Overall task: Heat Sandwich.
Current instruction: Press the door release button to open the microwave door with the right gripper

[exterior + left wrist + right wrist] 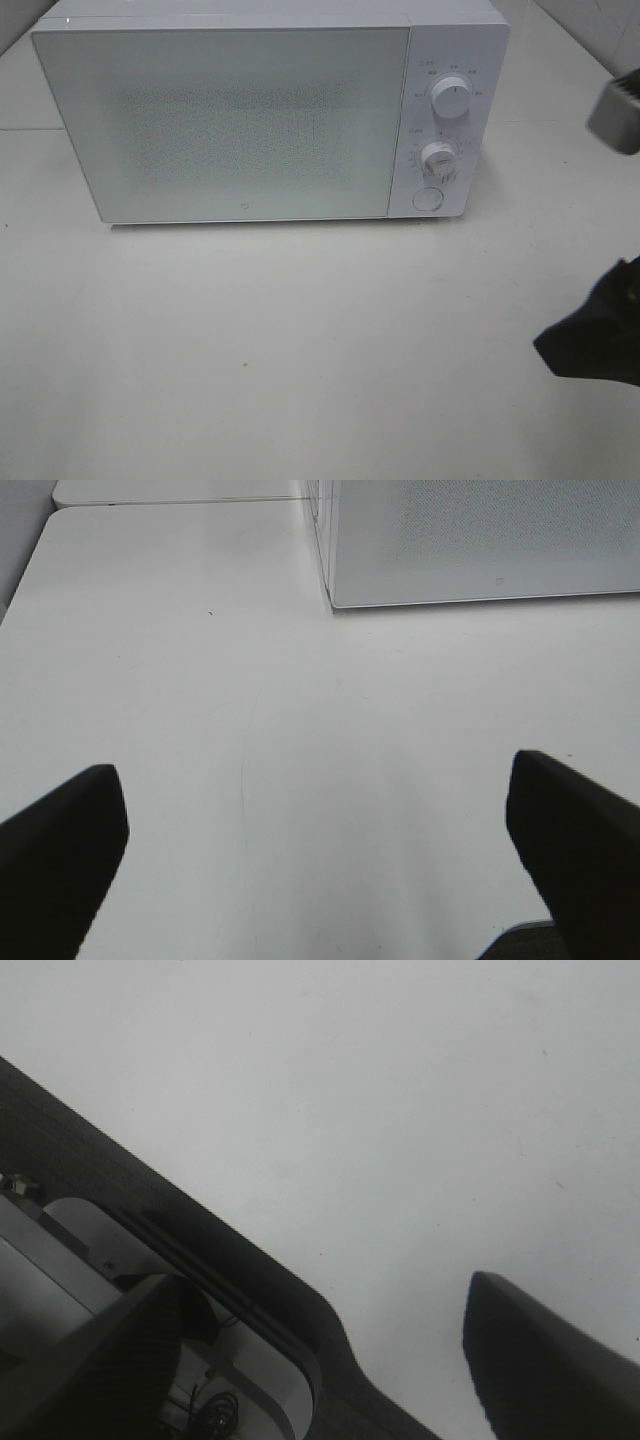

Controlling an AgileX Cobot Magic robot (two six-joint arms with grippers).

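Observation:
The sandwich is out of view in all three pictures. A white microwave (250, 120) stands at the back of the white table with its door closed; its lower front corner shows in the left wrist view (480, 540). My left gripper (320, 860) hangs open over bare table in front of the microwave's left end, fingers (60, 850) wide apart and nothing between them. My right gripper (315, 1290) is open too, also with nothing in it. A black part of the right arm (600, 335) reaches in at the right edge.
The microwave's panel carries two knobs (452, 97) (438, 157) and a round button (428, 198). A grey part (618, 112) shows at the far right edge. A dark-rimmed structure (200, 1250) crosses the right wrist view. The white table (300, 340) spreads before the microwave.

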